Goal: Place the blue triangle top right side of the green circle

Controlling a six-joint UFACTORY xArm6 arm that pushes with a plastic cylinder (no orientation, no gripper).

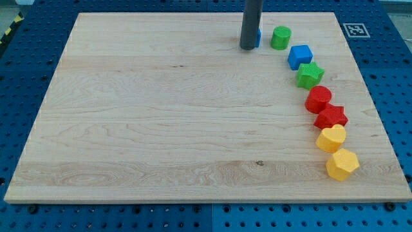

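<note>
My tip (248, 48) rests on the wooden board (161, 129) near the view's top, right of centre. The blue triangle (257, 37) is almost wholly hidden behind the rod; only a thin blue sliver shows at the rod's right edge, touching it. The green circle (280, 38) stands a short gap to the right of that sliver, level with it. My tip is to the left of both.
Below the green circle a curved line of blocks runs down the board's right side: a blue cube (300, 57), a green star (309, 75), a red block (318, 99), a red star (331, 117), a yellow block (331, 138) and a yellow hexagon (342, 164).
</note>
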